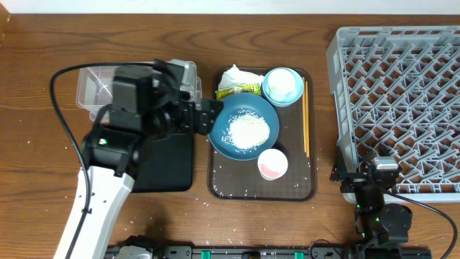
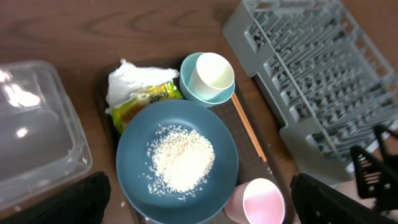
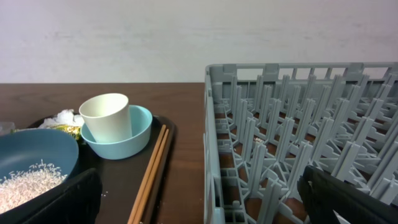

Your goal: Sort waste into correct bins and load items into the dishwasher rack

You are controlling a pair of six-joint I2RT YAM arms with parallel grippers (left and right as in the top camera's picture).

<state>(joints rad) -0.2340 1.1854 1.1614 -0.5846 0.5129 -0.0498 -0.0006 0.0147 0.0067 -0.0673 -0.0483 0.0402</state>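
Progress at this moment: by my reading, no step of the sort or the load is finished.

Waste. The rice (image 2: 182, 160) lies heaped in the dark-blue bowl (image 1: 244, 130), with a few stray grains on the brown serving tray (image 1: 224, 188). The crumpled napkin (image 2: 134, 79) and the yellow-green wrapper (image 2: 144, 98) sit together at the tray's far left corner, touching the bowl's rim. The clear tub (image 1: 92, 87) shows nothing inside. The black tray (image 1: 172, 171) is partly hidden under my left arm, and its bare part holds no waste.

Items. All 5 are on the serving tray. The white cup (image 2: 212, 73) stands upright inside the light-blue bowl (image 2: 191, 87), the pink cup (image 1: 272, 165) stands at the near edge, and the chopsticks (image 1: 306, 119) lie along the right side. The dishwasher rack (image 1: 402, 108) holds none of them.

Grippers. The left gripper (image 1: 209, 116) hovers just beside the left rim of the dark-blue bowl. In the left wrist view its fingers (image 2: 74, 199) are spread wide with nothing between them. The right gripper (image 1: 374, 175) sits by the rack's near left corner, with its fingers (image 3: 348, 199) likewise wide apart and empty.

Remaining, as I judge it: 3 kinds of waste to put in the bins, then 2 bowls, 2 cups and the chopsticks to move into the rack. The left gripper's position suggests the rice bowl comes first.
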